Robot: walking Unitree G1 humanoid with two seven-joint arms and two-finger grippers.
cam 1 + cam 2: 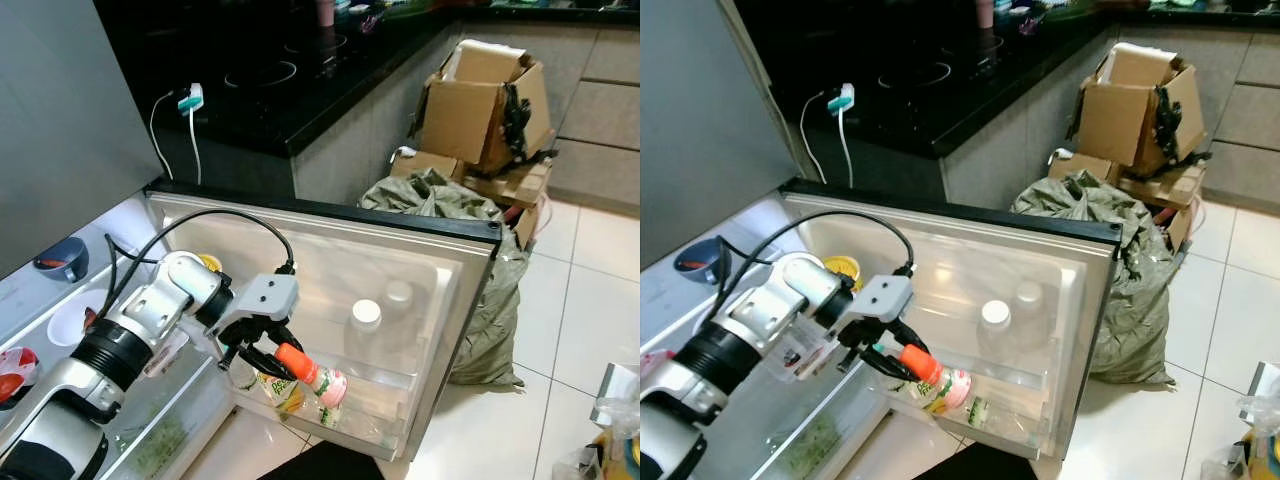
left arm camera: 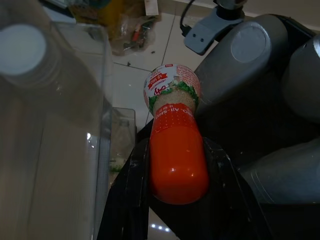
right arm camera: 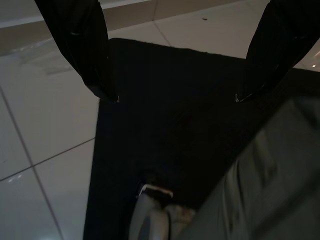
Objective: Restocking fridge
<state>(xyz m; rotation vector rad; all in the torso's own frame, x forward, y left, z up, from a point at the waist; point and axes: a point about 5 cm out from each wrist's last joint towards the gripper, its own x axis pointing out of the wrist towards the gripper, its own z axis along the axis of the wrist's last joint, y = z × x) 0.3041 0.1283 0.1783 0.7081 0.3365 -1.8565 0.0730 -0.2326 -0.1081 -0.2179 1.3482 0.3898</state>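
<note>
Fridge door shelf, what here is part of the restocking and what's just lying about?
Part of the job:
- orange-capped bottle, held by the left pincer
- white-capped bottle on the door shelf
- open fridge door

Just lying about:
- cardboard boxes
- green sack
- charger on the counter

- Door shelf (image 1: pixel 400 425), left end: blocked by left gripper (image 1: pixel 262 358) clamping orange-capped bottle (image 1: pixel 312 378).
- Far side: white-capped jug (image 1: pixel 366 335) stands close.
- Right end: taken up.
- Sack (image 1: pixel 480 290) near door's right edge.
</note>
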